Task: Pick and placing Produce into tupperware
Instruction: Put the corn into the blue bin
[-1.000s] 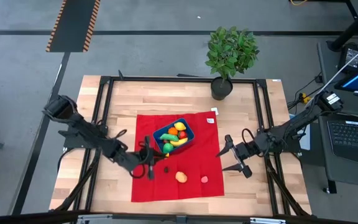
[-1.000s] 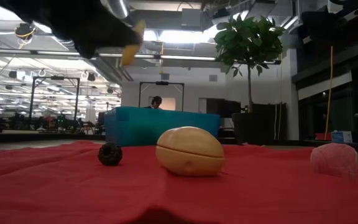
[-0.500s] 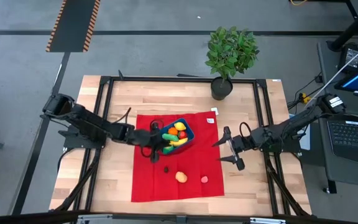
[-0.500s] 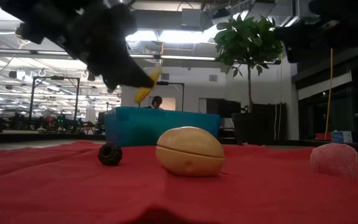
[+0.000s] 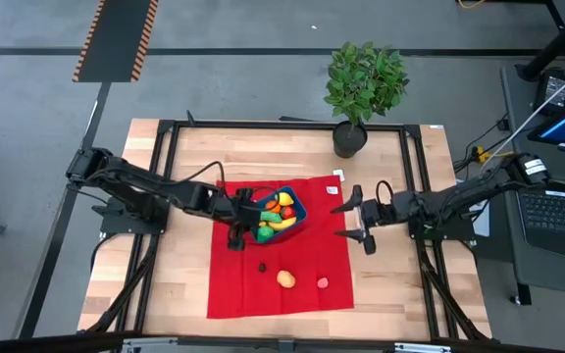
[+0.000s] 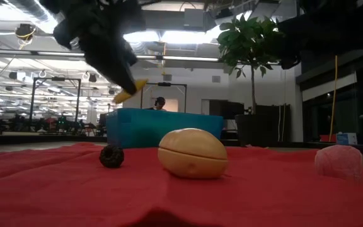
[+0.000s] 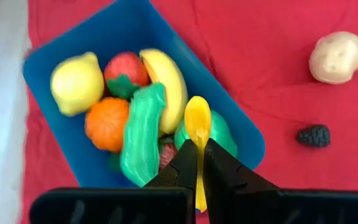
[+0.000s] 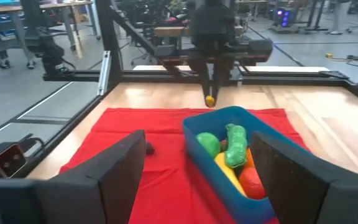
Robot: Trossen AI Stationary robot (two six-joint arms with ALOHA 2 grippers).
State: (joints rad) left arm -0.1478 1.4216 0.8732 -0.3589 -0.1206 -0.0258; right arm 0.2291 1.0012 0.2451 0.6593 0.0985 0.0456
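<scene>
I have the left gripper [image 7: 199, 163] closed tight on a small yellow piece of produce [image 7: 197, 124], pinched about its middle so part of it juts out past the fingertips; in the left wrist view it hangs over the near rim of the blue container [image 7: 241, 127], at lower centre of that frame. The container sits at the centre of the high view on the red cloth [image 5: 312, 250], already loaded with a lemon [image 7: 76, 83], a strawberry [image 7: 124, 73], a banana [image 7: 166, 84], an orange [image 7: 106, 123] and a long green vegetable [image 7: 140, 140]. I judge the held piece to be light, rigid, smooth plastic: it should not deform, but a narrow pinch like this could let it pivot or slide. Three pieces lie on the cloth outside the container: a dark berry [image 7: 314, 135], a tan potato [image 7: 336, 57] and a pinkish piece [image 5: 323, 282]. The potato is round and wide; I would take it across its middle. The berry is small and knobbly, so a low, centred pinch. The right gripper [image 5: 353, 223] waits with fingers spread wide, empty, right of the container over the cloth's edge.
</scene>
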